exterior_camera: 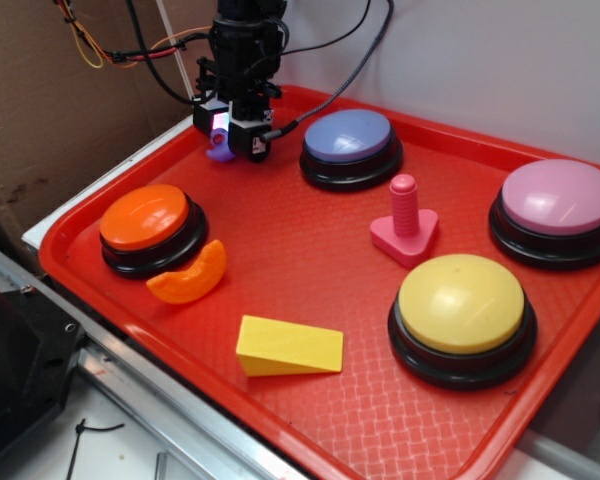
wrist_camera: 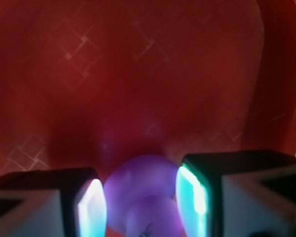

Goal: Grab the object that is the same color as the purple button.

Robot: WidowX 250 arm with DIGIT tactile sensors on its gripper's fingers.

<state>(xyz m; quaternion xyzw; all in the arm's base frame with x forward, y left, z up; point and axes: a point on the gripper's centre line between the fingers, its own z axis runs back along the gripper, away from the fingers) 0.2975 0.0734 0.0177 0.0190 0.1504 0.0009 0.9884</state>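
While the black gripper (exterior_camera: 230, 138) hangs low over the far left corner of the red tray (exterior_camera: 310, 250), the tiny purple duck figurine (exterior_camera: 219, 151) sits on the tray floor right under it, partly hidden by the fingers in the exterior view. From the wrist view the duck (wrist_camera: 145, 195) fills the gap between the two glowing finger pads (wrist_camera: 91, 207), which stand narrowly apart on either side of it. The right pad looks to be touching the duck's side; the left pad is just beside it, and whether it touches cannot be told through the blur. The duck appears to rest on the tray.

Just to the right of the gripper, near the tray's far rim, stands the purple button (exterior_camera: 349, 148), a lavender-blue dome on a black base. A pink-domed button (exterior_camera: 557, 211) sits by the right rim, a yellow-domed button (exterior_camera: 462, 318) nearer the front, and an orange-domed button (exterior_camera: 150, 229) by the left rim. An orange crescent piece (exterior_camera: 190, 276) lies touching the front of the orange button's base. A yellow wedge block (exterior_camera: 285, 347) lies near the front edge, and a pink ribbed peg on a base (exterior_camera: 405, 226) stands upright between the purple and yellow buttons.

No brand, label or writing can be read on any of these things.
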